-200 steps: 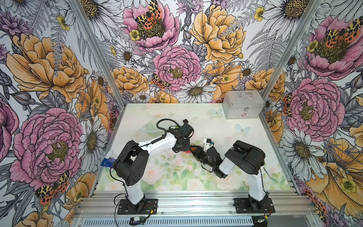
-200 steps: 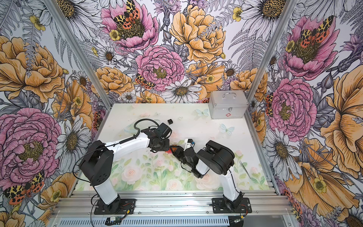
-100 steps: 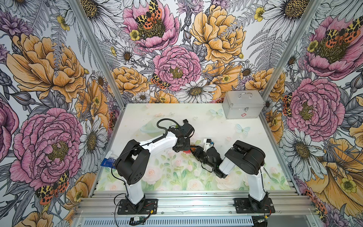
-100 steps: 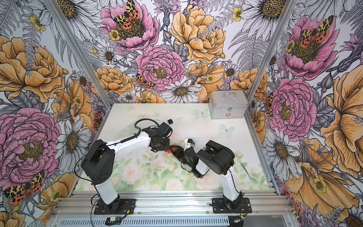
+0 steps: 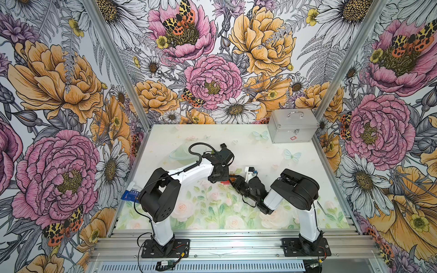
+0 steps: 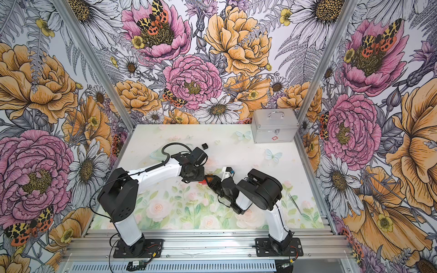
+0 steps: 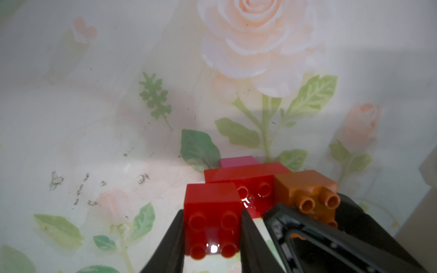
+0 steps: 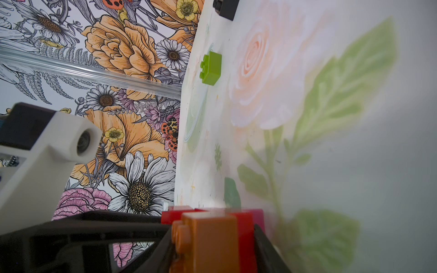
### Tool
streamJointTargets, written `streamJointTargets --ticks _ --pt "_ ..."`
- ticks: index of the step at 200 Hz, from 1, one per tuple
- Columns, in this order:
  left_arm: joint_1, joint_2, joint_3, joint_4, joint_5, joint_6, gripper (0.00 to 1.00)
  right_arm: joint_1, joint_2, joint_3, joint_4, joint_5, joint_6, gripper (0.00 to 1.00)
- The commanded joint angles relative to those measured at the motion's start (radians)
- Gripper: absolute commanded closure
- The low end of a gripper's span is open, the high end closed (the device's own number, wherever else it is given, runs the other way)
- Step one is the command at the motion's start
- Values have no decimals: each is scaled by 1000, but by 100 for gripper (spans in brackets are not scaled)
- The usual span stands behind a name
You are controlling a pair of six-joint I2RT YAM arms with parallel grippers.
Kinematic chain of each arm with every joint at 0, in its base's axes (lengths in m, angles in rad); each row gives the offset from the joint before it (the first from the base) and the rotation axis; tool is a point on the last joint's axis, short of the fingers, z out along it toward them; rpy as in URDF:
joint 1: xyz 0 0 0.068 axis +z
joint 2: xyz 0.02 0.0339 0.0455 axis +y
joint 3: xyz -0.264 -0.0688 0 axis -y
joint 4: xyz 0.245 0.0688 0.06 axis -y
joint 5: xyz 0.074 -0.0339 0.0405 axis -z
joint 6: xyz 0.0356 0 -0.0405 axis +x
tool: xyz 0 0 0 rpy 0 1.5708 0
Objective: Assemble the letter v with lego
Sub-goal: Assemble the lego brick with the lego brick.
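Mid-build, both arms on the part-made letter v [image 7: 248,186]. It sits at the middle of the surface [image 5: 260,151] in both top views, mostly hidden between the two wrists, with only a sliver of red showing [image 6: 203,182]. In the left wrist view the left fingers [image 7: 172,241] are narrow, clamped on the sides of the square red brick [image 7: 211,212]. In the right wrist view the right fingers [image 8: 264,257] are closed on the orange-brown brick [image 8: 210,238]. Both bricks sit on the ends of the long red brick [image 7: 246,176], bare studs showing between them, and the pink brick [image 7: 238,161] is behind it as the point. Cannot tell if the figure rests on the surface or is held just off it, or if both bricks are pressed fully home. Step in hand, as I read it: seating the two arm bricks. Tips not yet on: the lime-green brick [image 8: 211,68] lies loose in the upper middle of the right wrist frame, the black brick [image 8: 225,8] at its top edge, also seen apart above the left arm in a top view [image 6: 204,146]. Next move likely needs one side to let go and fetch a tip while the other side steadies the figure. Stud alignment matters.
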Motion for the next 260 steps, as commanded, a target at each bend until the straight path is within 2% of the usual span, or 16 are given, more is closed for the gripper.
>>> streamJointTargets --ticks 1,72,84,122,190,260 --pt "10 47 -40 -91 -7 0 89 -2 49 -15 -118 8 -4 54" --pt "21 42 -19 -135 -17 -16 89 -2 54 -14 -120 9 -4 54" --pt "21 4 -11 -141 -29 -20 89 -4 53 -14 -120 9 -5 54" --pt "7 75 9 -144 -24 -16 89 -4 53 -14 -119 8 -5 54" --pt "-12 93 -24 -147 -64 -49 90 -3 54 -20 -118 14 -4 54" --pt "-25 69 -77 -99 -46 -94 91 -4 54 -20 -118 14 -2 54"
